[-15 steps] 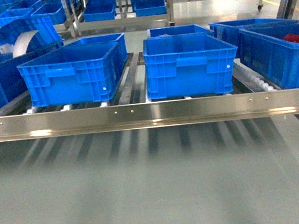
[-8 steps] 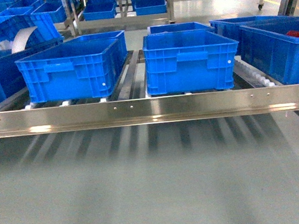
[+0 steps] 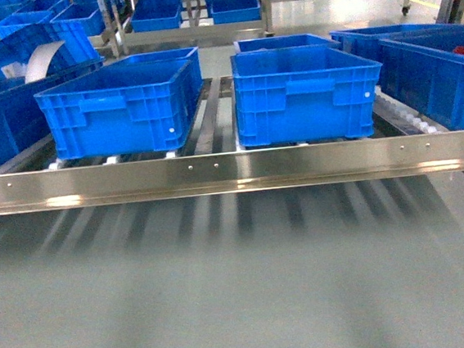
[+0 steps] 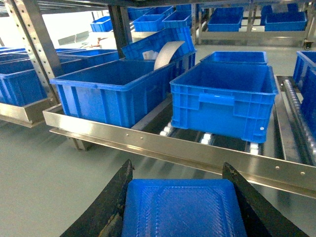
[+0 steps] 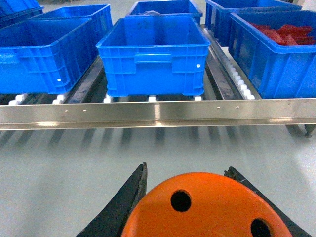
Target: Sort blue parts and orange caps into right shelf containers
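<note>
In the left wrist view my left gripper (image 4: 178, 168) is shut on a flat blue part (image 4: 182, 210) with a ribbed face, held between both black fingers. In the right wrist view my right gripper (image 5: 187, 168) is shut on an orange cap (image 5: 217, 207) whose flat top has dark round holes. Both hang over grey floor just short of the right shelf's steel front rail (image 3: 232, 172). Two blue containers stand side by side on the rollers behind the rail, one left (image 3: 115, 111) and one right (image 3: 302, 93). Neither gripper shows in the head view.
More blue crates flank the pair, one at far right (image 5: 276, 49) holding red pieces (image 5: 279, 32). A perforated steel upright (image 4: 34, 44) stands at left. A tilted crate with a white curved sheet (image 3: 40, 61) lies behind. Further racks with crates stand in the background.
In the head view the two front containers have drifted slightly to the right and look about as near as before. The front rail stays at the same height.
</note>
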Controlling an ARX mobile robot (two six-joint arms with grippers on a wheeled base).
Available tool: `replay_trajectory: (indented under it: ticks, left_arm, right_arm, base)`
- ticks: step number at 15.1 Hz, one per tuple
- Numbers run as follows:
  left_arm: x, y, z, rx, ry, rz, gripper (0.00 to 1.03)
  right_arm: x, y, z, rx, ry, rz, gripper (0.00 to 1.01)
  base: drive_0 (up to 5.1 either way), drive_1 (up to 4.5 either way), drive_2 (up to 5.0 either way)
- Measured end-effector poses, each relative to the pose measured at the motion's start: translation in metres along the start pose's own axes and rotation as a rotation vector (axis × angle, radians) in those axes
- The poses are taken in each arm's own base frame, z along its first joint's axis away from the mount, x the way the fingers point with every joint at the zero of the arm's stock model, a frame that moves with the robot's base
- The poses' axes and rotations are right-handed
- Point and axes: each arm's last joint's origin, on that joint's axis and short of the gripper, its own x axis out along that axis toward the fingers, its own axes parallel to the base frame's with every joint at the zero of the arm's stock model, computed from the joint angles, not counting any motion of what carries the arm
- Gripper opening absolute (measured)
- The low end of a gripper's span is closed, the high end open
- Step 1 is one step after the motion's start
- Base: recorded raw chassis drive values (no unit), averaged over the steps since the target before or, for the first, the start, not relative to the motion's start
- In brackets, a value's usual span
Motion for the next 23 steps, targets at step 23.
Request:
replay_trajectory:
  ticks: [23]
  left_arm:
    - [0.0002, 0.0006, 0.0002, -0.001, -0.001, 0.004, 0.41]
  right_arm:
    - [-0.0001, 0.0003, 0.0005, 0.001, -0.003, 0.005, 0.42]
  base:
    - [0.1, 4.05, -3.9]
